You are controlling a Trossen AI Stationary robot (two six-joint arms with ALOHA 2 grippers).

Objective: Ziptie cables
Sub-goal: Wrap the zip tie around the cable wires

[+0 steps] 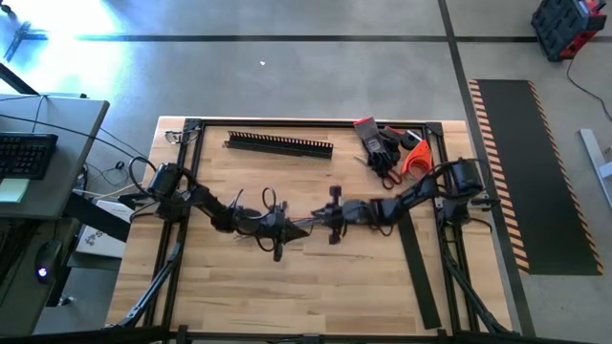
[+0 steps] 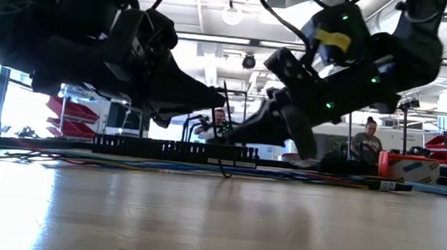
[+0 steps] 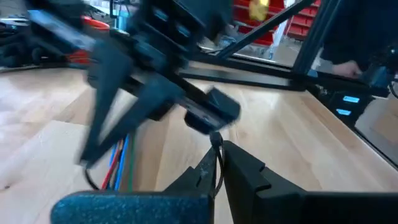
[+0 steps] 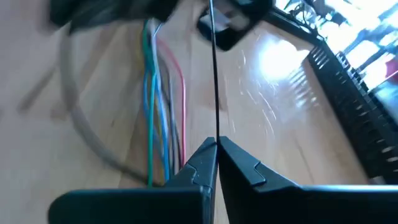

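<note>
The cables (image 4: 155,118) are a bunch of thin green, blue, red and grey wires lying flat on the table middle, also seen as low lines in the low view (image 2: 164,167). A thin black ziptie (image 4: 212,81) runs between my two grippers above them; in the low view it (image 2: 222,133) shows as a thin strand reaching down to the table. My left gripper (image 3: 217,163) and my right gripper (image 4: 216,149) meet tip to tip at the table middle (image 1: 308,225), both shut on the ziptie. My left gripper pinches the ziptie's strap (image 3: 216,144) between its two fingers, coming level from the table's left. The strap stands out of the fingers toward my right gripper. My right gripper pinches the ziptie's strap (image 4: 213,127) between its two fingers, coming from the table's right. The strap runs straight and taut forward from the fingers, above the wires.
A long black comb-toothed duct (image 1: 279,144) lies near the far edge. Red-and-black gloves and an orange tool (image 1: 392,151) sit at the far right corner. A flat black strip (image 1: 418,268) lies along the right side. People (image 2: 368,140) are in the room beyond.
</note>
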